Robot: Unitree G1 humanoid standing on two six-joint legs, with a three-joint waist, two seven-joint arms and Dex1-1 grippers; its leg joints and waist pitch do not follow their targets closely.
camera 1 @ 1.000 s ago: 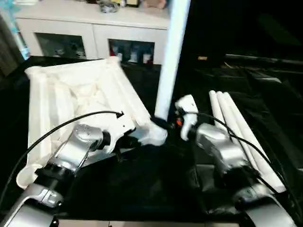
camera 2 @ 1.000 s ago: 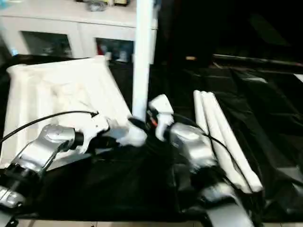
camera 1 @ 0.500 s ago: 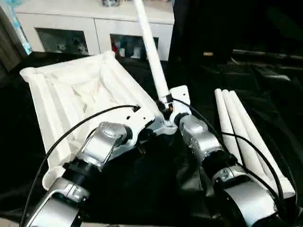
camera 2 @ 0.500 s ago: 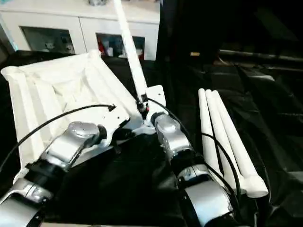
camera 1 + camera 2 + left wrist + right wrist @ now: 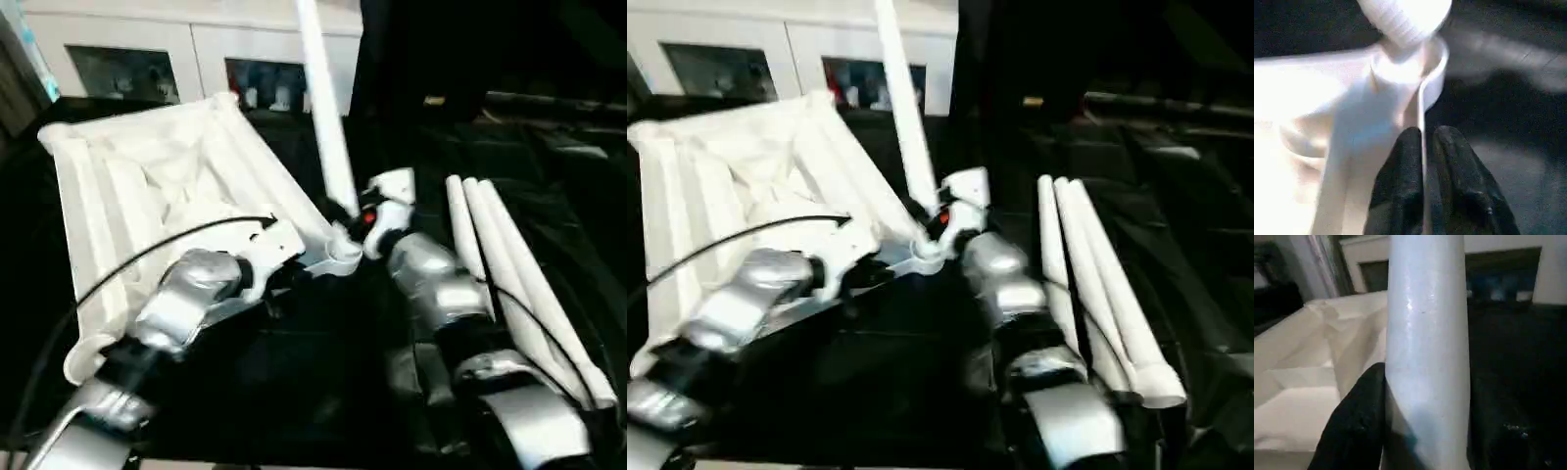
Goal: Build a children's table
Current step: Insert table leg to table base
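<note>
The white tabletop point(image 5: 167, 186) lies underside up on the black-draped table point(image 5: 323, 392), its ribs showing. It fills the head view from about nine to eleven o'clock. Its near right corner socket point(image 5: 343, 257) sits close to the middle of that view.

One white leg point(image 5: 323, 108) rises from that socket toward twelve o'clock, leaning a little left. In the left wrist view the leg's ribbed end point(image 5: 1400, 22) stands at the socket's mouth.

The right gripper point(image 5: 364, 217) is clamped on the leg low down, just above the socket; a black finger point(image 5: 1359, 421) presses against the tube in the right wrist view.

The left gripper point(image 5: 1424, 147) is at the socket from the seven o'clock side. Its two black fingers point(image 5: 1400, 166) stand close together with a thin white rim of the tabletop between them, pinching that edge.

Three more legs point(image 5: 509, 274) lie side by side on the black cloth at three o'clock, touching one another, well apart from the tabletop.

A white cabinet point(image 5: 196, 59) with glass doors stands behind, at twelve o'clock
</note>
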